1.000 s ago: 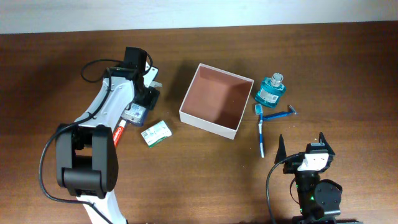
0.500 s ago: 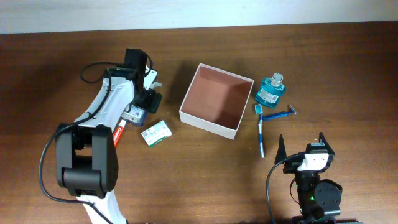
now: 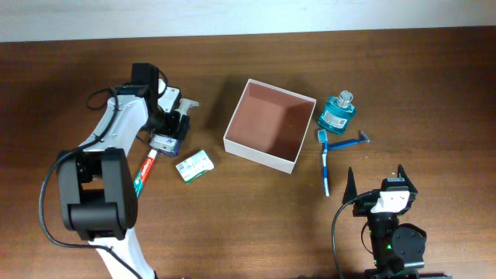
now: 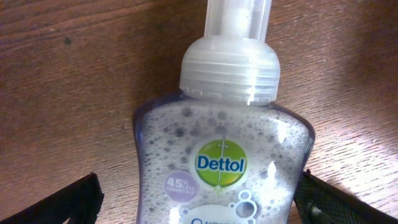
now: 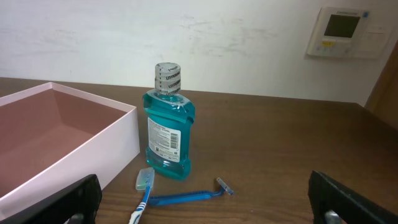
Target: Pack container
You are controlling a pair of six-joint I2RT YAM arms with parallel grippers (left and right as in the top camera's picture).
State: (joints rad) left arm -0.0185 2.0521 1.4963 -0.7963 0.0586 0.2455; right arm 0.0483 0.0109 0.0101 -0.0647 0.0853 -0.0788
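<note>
The container (image 3: 260, 154) is a square white box with a reddish-brown inside, at the table's middle; its wall also shows in the right wrist view (image 5: 118, 149). A clear Dettol soap pump bottle (image 3: 165, 142) lies on the table left of it. It fills the left wrist view (image 4: 221, 149). My left gripper (image 3: 167, 124) (image 4: 199, 196) is open, with its fingers on either side of the bottle's body and a gap on the left side. My right gripper (image 3: 376, 183) is open and empty near the front edge, facing the back of the table.
A teal mouthwash bottle (image 3: 337, 113) (image 5: 168, 130) stands right of the container. A blue toothbrush (image 3: 325, 167) (image 5: 142, 199) and a blue razor (image 3: 347, 142) (image 5: 186, 197) lie beside it. A small green-white box (image 3: 194, 166) and a red toothpaste tube (image 3: 145, 170) lie front left.
My left arm has swung to the left and its wrist has turned over the soap bottle. The bottle's pump now shows beside the gripper. The right arm has not moved.
</note>
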